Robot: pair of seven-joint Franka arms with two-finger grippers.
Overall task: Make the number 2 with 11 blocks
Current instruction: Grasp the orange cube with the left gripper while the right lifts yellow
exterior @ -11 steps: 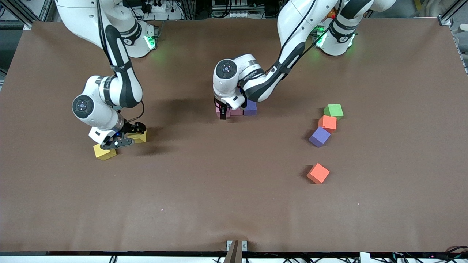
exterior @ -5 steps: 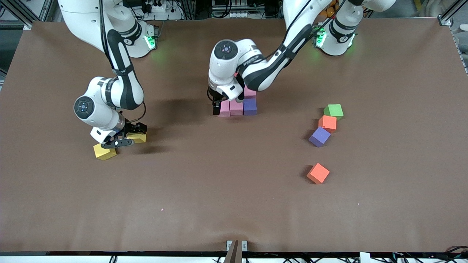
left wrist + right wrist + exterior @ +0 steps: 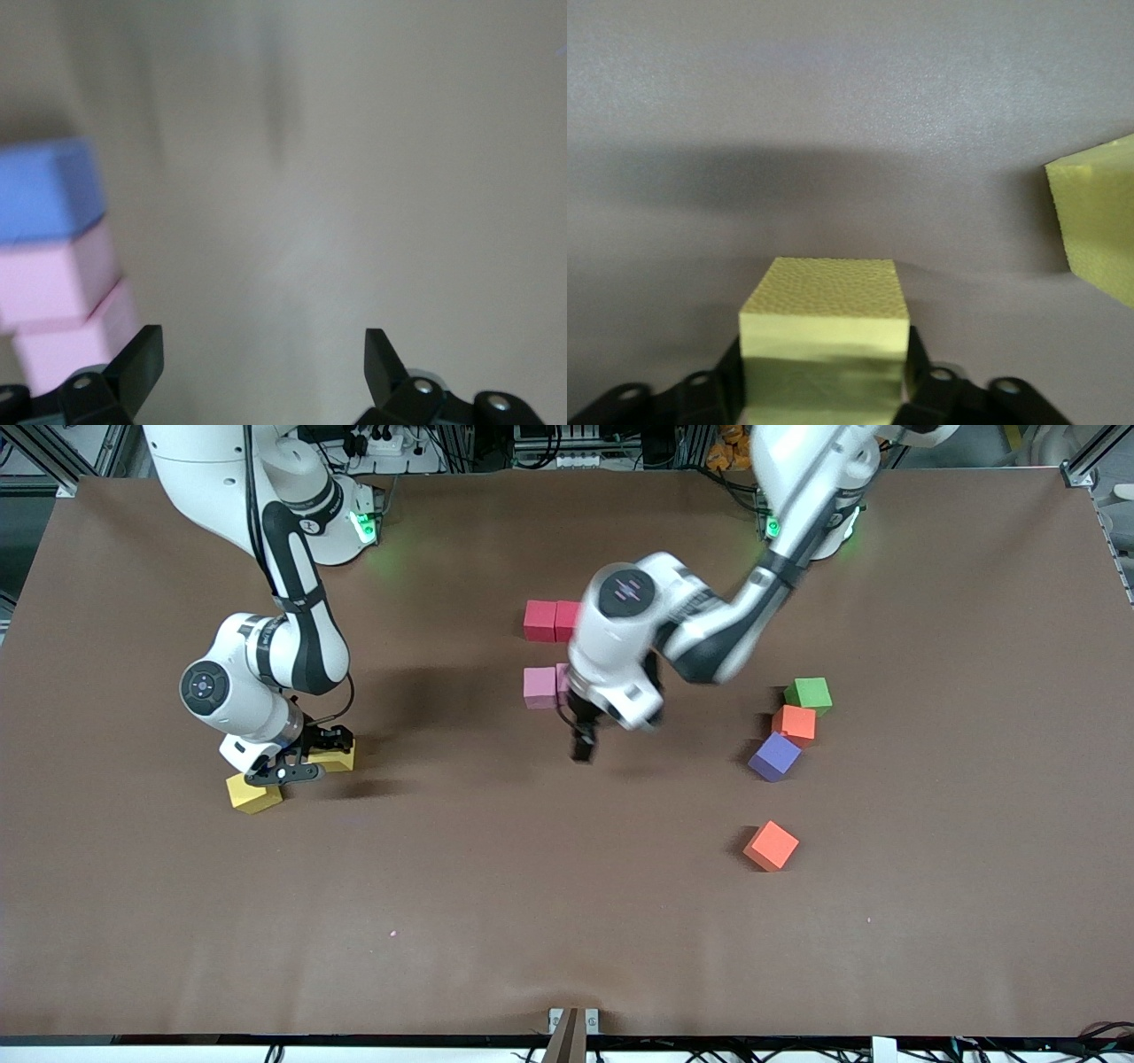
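Two yellow blocks (image 3: 254, 793) sat at the right arm's end of the desk (image 3: 567, 921), and my right jaws were closing on one of them. My left jaws hung wide and empty over the bare desk, just beside the pink blocks (image 3: 538, 687) of the half-made number 2 (image 3: 540, 620). I think my left arm could bump those soft blocks crooked if it swung low, and the yellow one could slip if I lifted it too fast.
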